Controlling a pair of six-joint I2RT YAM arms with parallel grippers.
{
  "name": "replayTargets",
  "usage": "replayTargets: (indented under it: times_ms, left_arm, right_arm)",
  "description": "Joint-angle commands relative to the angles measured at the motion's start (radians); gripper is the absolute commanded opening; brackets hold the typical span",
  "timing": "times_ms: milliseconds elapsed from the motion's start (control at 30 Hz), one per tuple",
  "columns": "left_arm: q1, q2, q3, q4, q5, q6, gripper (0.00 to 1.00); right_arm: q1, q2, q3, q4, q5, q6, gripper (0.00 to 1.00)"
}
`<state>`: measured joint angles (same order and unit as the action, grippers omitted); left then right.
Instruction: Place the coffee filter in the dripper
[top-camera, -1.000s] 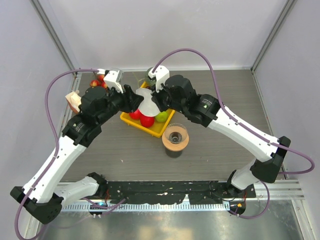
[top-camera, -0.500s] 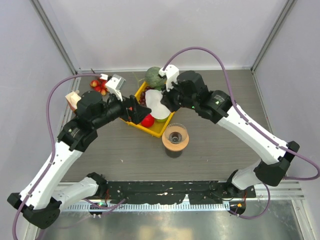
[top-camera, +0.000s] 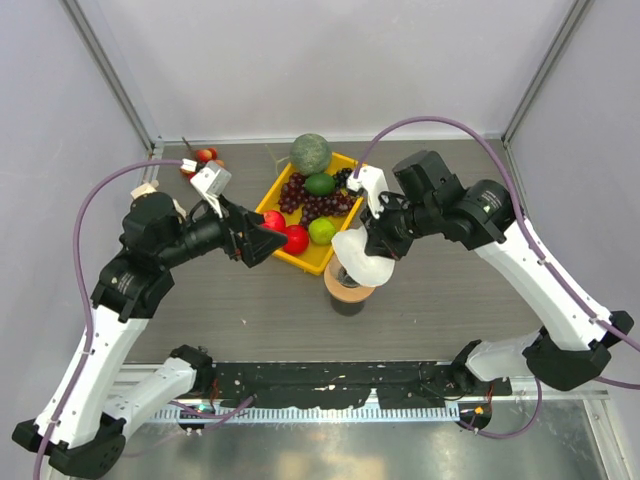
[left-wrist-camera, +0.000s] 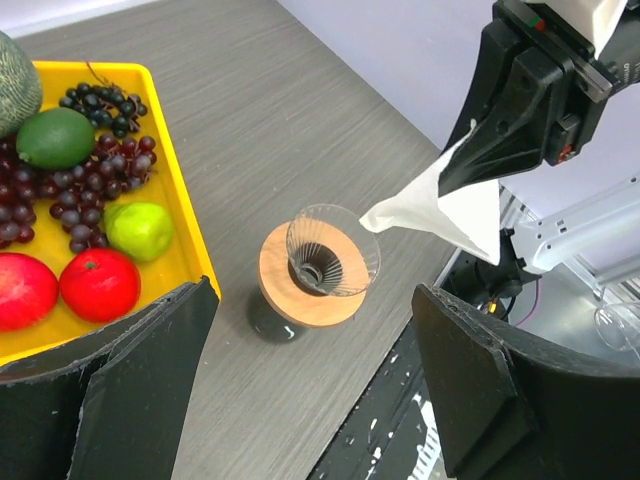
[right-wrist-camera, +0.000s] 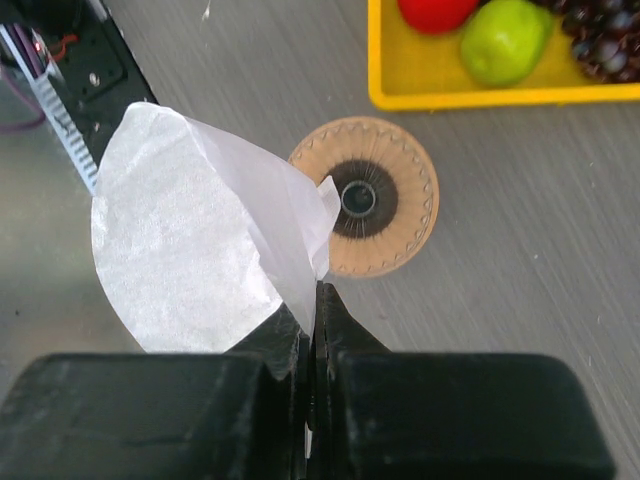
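One thin white coffee filter (right-wrist-camera: 190, 250), fan-shaped, hangs just over the clear ribbed dripper (left-wrist-camera: 330, 250), clamped in the right gripper's (right-wrist-camera: 312, 300) jaws; the left gripper's (left-wrist-camera: 310, 350) jaws stand wide apart

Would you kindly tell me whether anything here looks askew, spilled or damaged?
Nothing is spilled or broken. Only the coffee filter looks askew: pinched at its edge in the right tool, it hangs half-folded near the dripper, not in it.
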<state>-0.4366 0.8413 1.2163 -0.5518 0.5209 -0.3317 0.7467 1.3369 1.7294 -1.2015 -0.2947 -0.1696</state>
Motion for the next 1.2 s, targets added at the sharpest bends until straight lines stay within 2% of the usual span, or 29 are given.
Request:
replayTargets:
  times_ms: [0, 533, 633, 733, 800, 967, 1167]
  left_arm:
    - [0.006, -0.002, -0.017, 0.006, 0.041, -0.006, 0.89]
    - [0.041, -0.028, -0.041, 0.007, 0.033, -0.039, 0.89]
    - [0.05, -0.03, -0.044, -0.002, 0.033, -0.047, 0.89]
    - [0.062, -0.031, -0.05, -0.005, 0.034, -0.053, 0.89]
    - [0.071, -0.036, -0.052, -0.005, 0.037, -0.058, 0.89]
    - [0.078, -0.045, -0.078, 0.0, 0.041, -0.055, 0.89]
    - [0.099, -0.041, -0.093, 0.016, 0.048, -0.076, 0.88]
  right_arm:
    - [0.003, 0.001, -0.019, -0.095, -0.024, -0.067, 0.06]
    - [-0.027, 0.189, 0.021, -0.084, -0.055, -0.047, 0.12]
    - [-0.046, 0.217, 0.004, -0.084, -0.064, -0.041, 0.22]
    - [-0.07, 0.237, -0.013, -0.078, -0.06, -0.03, 0.46]
    - [-0.089, 0.251, 0.013, -0.076, -0.05, -0.024, 0.55]
    - [-0.095, 0.239, 0.093, -0.072, -0.029, -0.042, 0.61]
    - [-0.093, 0.13, 0.05, 0.012, 0.069, -0.109, 0.66]
